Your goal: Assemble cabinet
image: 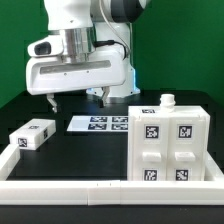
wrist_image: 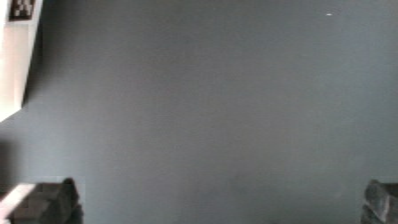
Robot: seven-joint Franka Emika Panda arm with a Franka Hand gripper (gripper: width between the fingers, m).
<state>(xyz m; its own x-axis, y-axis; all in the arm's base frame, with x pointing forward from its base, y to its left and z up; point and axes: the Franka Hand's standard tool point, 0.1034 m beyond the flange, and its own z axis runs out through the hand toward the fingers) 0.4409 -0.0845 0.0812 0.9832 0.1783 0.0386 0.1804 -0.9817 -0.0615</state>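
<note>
The white cabinet body [image: 168, 143] stands at the exterior view's right, with square tags on its front and a small knob on top. A small white tagged block [image: 32, 134] lies at the exterior view's left. My gripper [image: 80, 100] hangs above the dark table between them, with its two fingers spread wide and nothing between them. In the wrist view my gripper [wrist_image: 217, 205] shows two dark fingertips [wrist_image: 50, 203] far apart over bare dark table. A white tagged edge [wrist_image: 18, 40] shows at one border.
The marker board [image: 100, 123] lies flat on the table behind the gripper. A long white border rail [image: 70, 188] runs along the front edge. The table [image: 80, 155] is dark.
</note>
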